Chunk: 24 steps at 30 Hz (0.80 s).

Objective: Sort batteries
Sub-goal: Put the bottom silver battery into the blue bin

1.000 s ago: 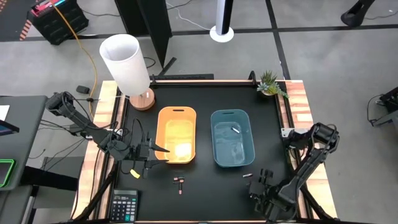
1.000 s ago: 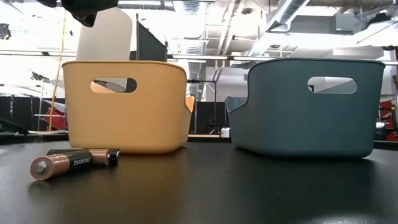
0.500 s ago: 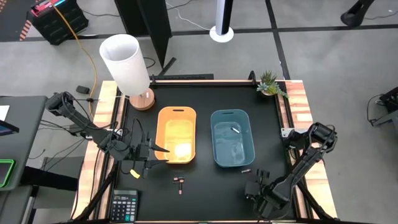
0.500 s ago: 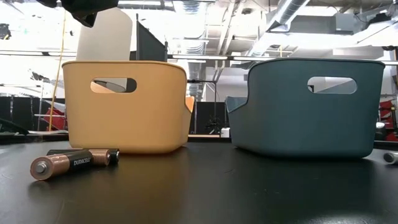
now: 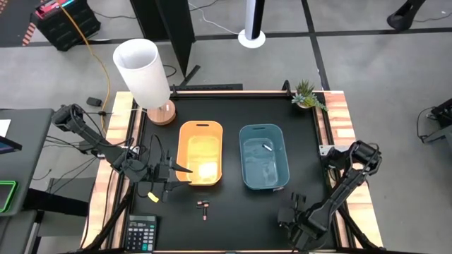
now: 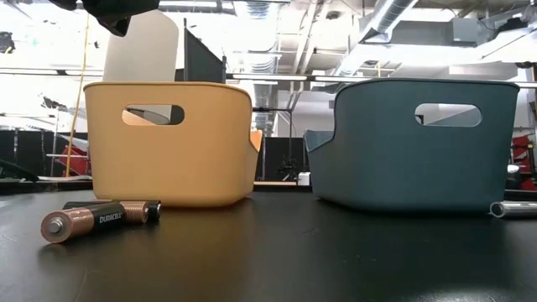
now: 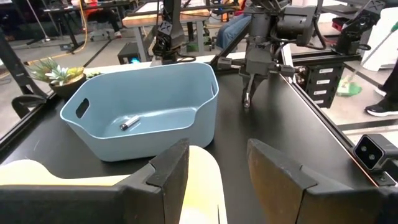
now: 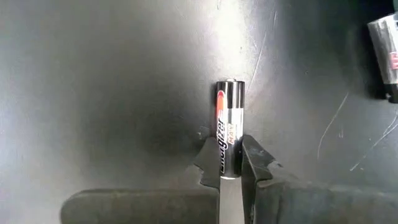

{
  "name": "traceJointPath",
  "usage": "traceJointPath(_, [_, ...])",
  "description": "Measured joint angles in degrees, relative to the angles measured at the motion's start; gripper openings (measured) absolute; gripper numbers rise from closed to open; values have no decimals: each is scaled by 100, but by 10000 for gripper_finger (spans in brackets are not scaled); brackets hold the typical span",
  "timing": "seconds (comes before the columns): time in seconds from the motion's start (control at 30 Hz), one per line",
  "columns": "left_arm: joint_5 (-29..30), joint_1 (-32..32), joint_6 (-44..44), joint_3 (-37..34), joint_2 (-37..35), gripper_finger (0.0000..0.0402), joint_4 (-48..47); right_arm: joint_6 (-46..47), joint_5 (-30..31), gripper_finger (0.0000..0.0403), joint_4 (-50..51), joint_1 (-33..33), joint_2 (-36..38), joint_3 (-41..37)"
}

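My right gripper (image 5: 290, 210) is near the table's front right, in front of the blue bin (image 5: 264, 156), and is shut on a black-and-silver battery (image 8: 229, 127). Another silver battery (image 8: 387, 50) lies on the table close by and shows beside the blue bin in the low view (image 6: 512, 207). Two dark batteries with copper ends (image 5: 204, 207) lie in front of the orange bin (image 5: 200, 152). One silver battery (image 7: 129, 122) lies in the blue bin. My left gripper (image 5: 176, 169) is open and empty at the orange bin's near left corner. My right gripper pinches the battery's near end (image 8: 227, 163) between its two fingers (image 8: 208, 158). The battery runs along the fingers and sticks out past their tips. The fingers point down at the table. Whether the battery's free end (image 8: 231, 84) touches the table, I cannot tell.
A white lamp (image 5: 145, 70) stands at the far left corner and a small plant (image 5: 308, 94) at the far right corner. A calculator (image 5: 140, 233) lies at the near left. Bare black tabletop lies between the bins and the near edge.
My right gripper has gone a little toward the table's left edge, in front of the blue bin. A loose silver battery has moved along the table away from the near edge, coming into the low view beside the blue bin.
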State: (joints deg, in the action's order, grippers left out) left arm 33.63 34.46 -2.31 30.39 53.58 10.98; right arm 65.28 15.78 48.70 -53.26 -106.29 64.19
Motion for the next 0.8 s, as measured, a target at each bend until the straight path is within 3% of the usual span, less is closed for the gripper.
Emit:
traceJointPath(0.5, [-2, 0, -2, 0, 0, 157, 2, -121, 136, 25, 510, -41, -14, 443])
traceJointPath(0.8, [-2, 1, -4, 0, 0, 157, 2, -496, 1026, 25, 1957, 75, -3, 1409])
